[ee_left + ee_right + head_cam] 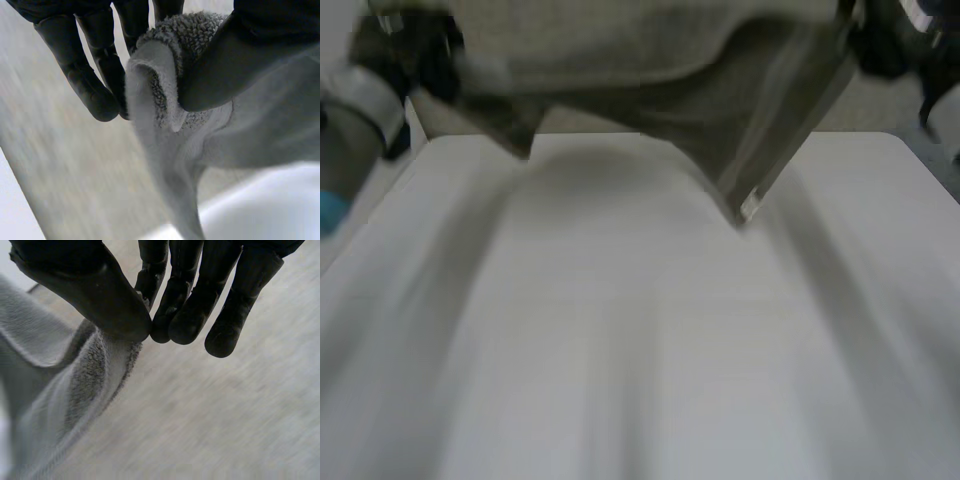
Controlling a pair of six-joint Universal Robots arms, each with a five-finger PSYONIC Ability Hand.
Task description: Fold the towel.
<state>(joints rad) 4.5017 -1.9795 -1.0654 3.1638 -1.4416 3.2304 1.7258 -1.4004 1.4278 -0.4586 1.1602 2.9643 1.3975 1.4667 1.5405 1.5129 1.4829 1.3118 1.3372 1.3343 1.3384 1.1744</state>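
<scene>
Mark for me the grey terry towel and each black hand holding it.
grey terry towel [650, 60], head view: middle of the raised cloth.
left hand [220, 70], left wrist view: thumb pressing the towel's edge.
right hand [95, 295], right wrist view: thumb pinching the towel's edge.

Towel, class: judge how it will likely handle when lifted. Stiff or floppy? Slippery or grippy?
Probably floppy: the towel sags and folds between the left hand and right hand. Likely grippy: its looped pile is pinched under each thumb. Seemingly light: pinches alone carry it.
</scene>
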